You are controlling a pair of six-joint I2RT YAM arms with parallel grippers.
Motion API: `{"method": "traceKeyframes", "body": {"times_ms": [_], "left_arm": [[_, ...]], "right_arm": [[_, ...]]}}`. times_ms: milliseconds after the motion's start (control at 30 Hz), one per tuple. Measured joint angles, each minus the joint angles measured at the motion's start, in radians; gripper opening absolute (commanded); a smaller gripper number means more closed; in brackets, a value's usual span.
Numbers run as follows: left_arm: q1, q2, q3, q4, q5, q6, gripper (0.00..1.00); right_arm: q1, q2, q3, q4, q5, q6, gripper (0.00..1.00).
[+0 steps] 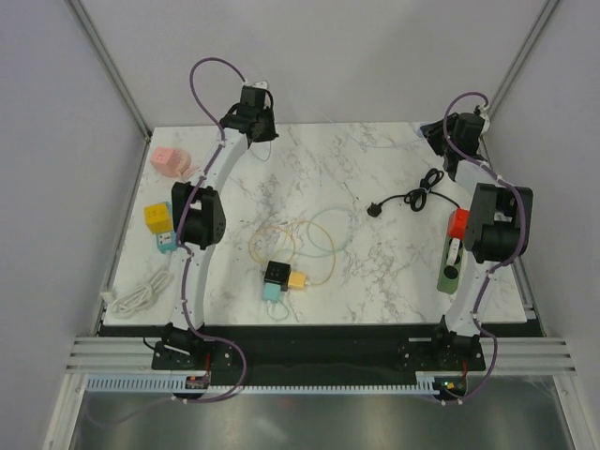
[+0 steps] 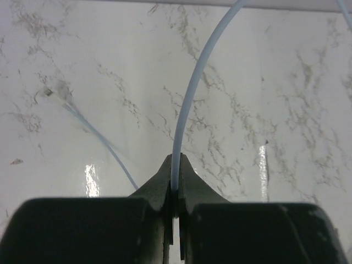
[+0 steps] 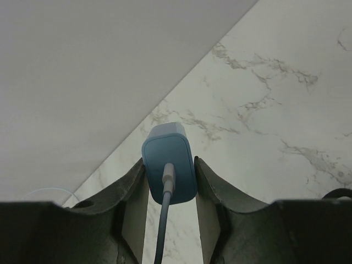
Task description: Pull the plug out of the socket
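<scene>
Cameras in turn, overhead first. Both my arms reach to the far edge of the table (image 1: 375,272). The left gripper (image 1: 258,94) is over its far-left part and the right gripper (image 1: 472,117) over its far-right corner. From up here I cannot tell what either one carries, or how its jaws stand.

Left wrist next. The left gripper (image 2: 175,165) is closed tight on a thin pale cable (image 2: 190,99), which rises out of the fingertips and arcs away above the table. A second thin strand (image 2: 93,135) lies on the table to the left. I cannot tell whether it is the same line.

Right wrist last. The right gripper (image 3: 169,161) is part-way open, its jaws pressed against the two sides of a blue adapter (image 3: 168,146), held clear of the table close to the grey wall (image 3: 82,66). A small plug (image 3: 169,177) sits in the adapter's near face, midway between my fingers, and its lead (image 3: 160,231) runs back toward the camera.

My reading is that both grips are set, one on the block and one probably on that plug's line. The plug is still seated, so the pull-apart itself is left to do.
</scene>
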Motion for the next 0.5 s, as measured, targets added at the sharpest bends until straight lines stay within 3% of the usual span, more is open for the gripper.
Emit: {"method": "traceKeyframes", "body": {"times_ms": [233,333,367,433,500], "left_arm": [[-0.006,0.135,0.011,0.102,-0.114,0.055,0.02],[-0.003,0.146,0.011,0.142,-0.117,0.055,0.17],[-0.001,0.149,0.011,0.153,-0.117,0.055,0.31],[0.005,0.153,0.013,0.169,-0.116,0.063,0.46],[0.012,0.158,0.014,0.179,-0.112,0.069,0.62]], "right_arm": [[0.014,0.244,0.147,0.077,0.024,-0.033,0.07],[0.018,0.317,0.208,0.086,0.024,-0.043,0.18],[0.019,0.336,0.227,0.087,0.025,-0.045,0.25],[0.02,0.375,0.271,0.068,0.027,-0.047,0.29],[0.02,0.418,0.332,0.045,0.027,-0.05,0.41]]}}
